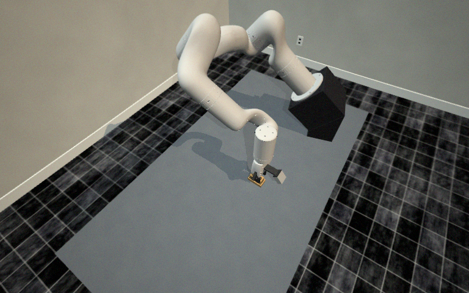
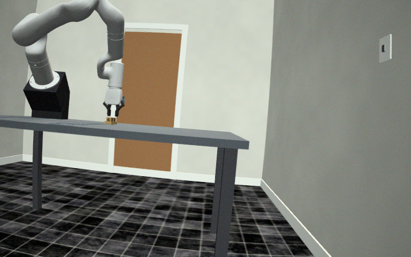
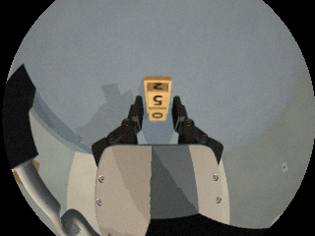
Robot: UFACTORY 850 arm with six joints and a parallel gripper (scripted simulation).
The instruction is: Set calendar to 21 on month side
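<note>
The small orange tray (image 1: pixel 261 185) (image 2: pixel 111 122) (image 3: pixel 157 79) rests on the table with orange cubes in it. In the exterior view a face with a 6 (image 2: pixel 108 119) shows, with a dark-marked face (image 2: pixel 113 119) beside it. In the wrist view I see a shaded face with a 2 (image 3: pixel 157 87), a bright face with a 5 (image 3: pixel 157 100) and a narrower face with a 0 (image 3: pixel 157 116). No month name is readable. My gripper (image 1: pixel 256 178) (image 2: pixel 113 114) (image 3: pixel 157 103) stands partly open over the tray, pointing down. Gaps show on both sides of the orange faces; nothing is gripped.
The grey table (image 1: pixel 207 221) (image 2: pixel 181 133) carries the arm's black base (image 1: pixel 319 108) (image 2: pixel 46 98) at its far end. A block-ended bracket (image 1: pixel 280 176) sticks out sideways from the wrist, low beside the tray. The arm's shadow falls on the table.
</note>
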